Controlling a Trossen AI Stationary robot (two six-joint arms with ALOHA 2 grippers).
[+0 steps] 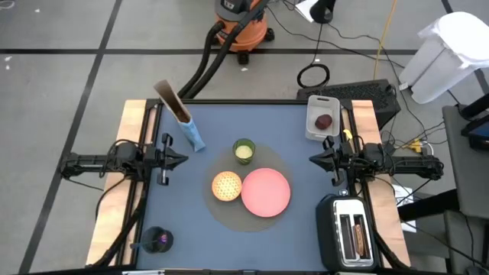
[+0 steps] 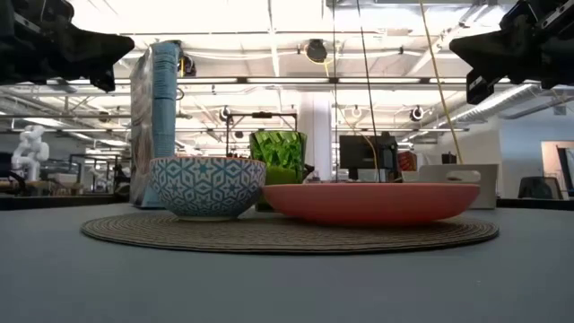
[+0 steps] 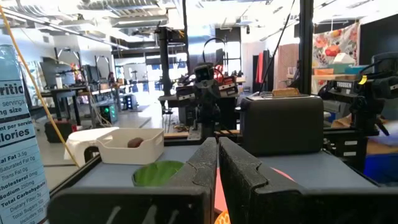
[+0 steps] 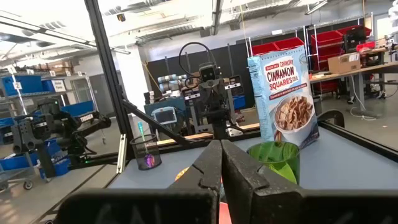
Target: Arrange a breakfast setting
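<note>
On a round woven placemat [image 1: 229, 218] sit the pink plate [image 1: 266, 191] and the blue-patterned bowl [image 1: 226, 186], side by side. The green cup [image 1: 244, 151] stands just behind them at the mat's far edge. The blue cereal bag [image 1: 191, 134] stands upright at the far left. A dark-red fruit [image 1: 325, 121] lies in a white tray [image 1: 312, 107]. The toast slice [image 1: 355, 235] stands in a toaster [image 1: 350, 260]. The purple-teal spoon [image 4: 142, 134] stands in a dark cup [image 1: 159, 241]. My left gripper [image 1: 183, 160] and right gripper [image 1: 312, 160] hover shut, facing each other across the placemat.
The toaster fills the near right corner and the spoon's cup the near left. The white tray sits at the far right. Bare table lies between each gripper and the placemat. Wooden side rails [image 1: 130, 122] border the table; a shop vacuum [image 1: 241, 23] stands on the floor beyond.
</note>
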